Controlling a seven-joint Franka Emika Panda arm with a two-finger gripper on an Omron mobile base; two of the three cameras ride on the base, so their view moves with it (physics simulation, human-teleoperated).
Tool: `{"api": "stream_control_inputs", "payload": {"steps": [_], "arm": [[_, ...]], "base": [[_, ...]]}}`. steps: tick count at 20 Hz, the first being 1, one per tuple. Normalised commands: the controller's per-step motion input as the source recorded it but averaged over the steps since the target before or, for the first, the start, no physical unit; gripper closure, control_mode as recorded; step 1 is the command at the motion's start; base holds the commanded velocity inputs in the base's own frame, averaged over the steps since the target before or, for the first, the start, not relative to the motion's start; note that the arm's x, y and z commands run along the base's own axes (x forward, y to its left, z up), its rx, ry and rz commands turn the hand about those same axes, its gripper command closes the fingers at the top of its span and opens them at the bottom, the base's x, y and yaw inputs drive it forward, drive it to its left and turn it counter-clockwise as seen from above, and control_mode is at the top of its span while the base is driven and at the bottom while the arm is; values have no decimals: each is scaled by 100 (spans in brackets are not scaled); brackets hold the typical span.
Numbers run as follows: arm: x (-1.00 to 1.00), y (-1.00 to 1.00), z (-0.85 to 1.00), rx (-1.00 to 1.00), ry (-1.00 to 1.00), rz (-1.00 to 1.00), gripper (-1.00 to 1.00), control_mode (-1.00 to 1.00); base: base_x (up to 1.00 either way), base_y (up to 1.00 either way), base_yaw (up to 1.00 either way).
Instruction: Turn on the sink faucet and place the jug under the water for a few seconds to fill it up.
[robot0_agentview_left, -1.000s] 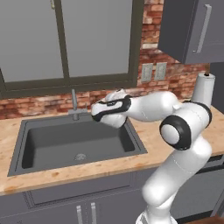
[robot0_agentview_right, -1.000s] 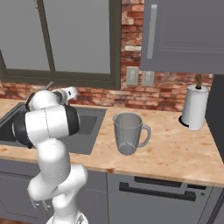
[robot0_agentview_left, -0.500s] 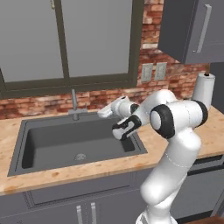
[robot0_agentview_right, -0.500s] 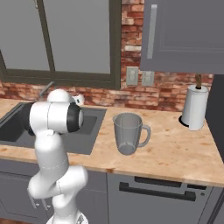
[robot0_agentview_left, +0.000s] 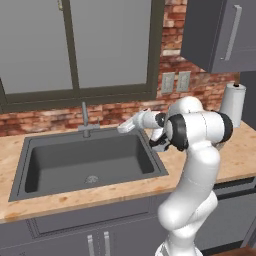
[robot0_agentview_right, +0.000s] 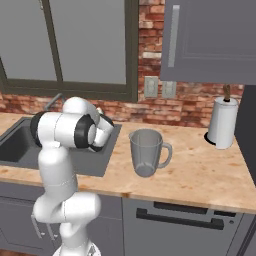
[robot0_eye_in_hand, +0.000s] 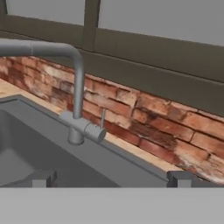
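The slim grey faucet (robot0_agentview_left: 85, 119) stands behind the dark grey sink (robot0_agentview_left: 90, 159), and no water runs from it. In the hand view the faucet (robot0_eye_in_hand: 78, 83) is close ahead, its small lever (robot0_eye_in_hand: 102, 118) upright on the side nearest me, above the sink (robot0_eye_in_hand: 26, 148). My gripper (robot0_eye_in_hand: 111, 178) is open and empty, its fingertips wide apart. It hovers over the sink's back right corner (robot0_agentview_left: 123, 129), right of the faucet and apart from it. The translucent jug (robot0_agentview_right: 146, 152) stands upright on the counter right of the sink (robot0_agentview_right: 15, 145).
A white paper-towel roll (robot0_agentview_right: 221, 122) stands at the counter's far right by the brick wall. A dark upper cabinet (robot0_agentview_left: 220, 30) hangs above it. A window runs behind the faucet. My own arm (robot0_agentview_left: 195, 132) blocks the counter right of the sink.
The arm has swung its elbow up and to the left. The hand turned round to face the faucet. The jug has not moved.
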Motion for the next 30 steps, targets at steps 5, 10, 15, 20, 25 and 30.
{"api": "stream_control_inputs", "payload": {"steps": [5, 10, 15, 20, 25, 30], "arm": [[18, 51, -25, 1, 9, 17, -100, -100], [28, 41, -34, 5, 1, 21, -100, -100], [38, 3, -42, 7, -4, 27, -100, -100], [20, 0, -54, 7, -9, 27, -100, -100], [24, 0, -35, 8, -3, 22, -100, -100], [13, -16, -7, 5, 0, 3, -100, -100]], "base": [[0, 0, 0], [0, 0, 0], [0, 0, 0], [0, 0, 0], [0, 0, 0], [0, 0, 0]]}}
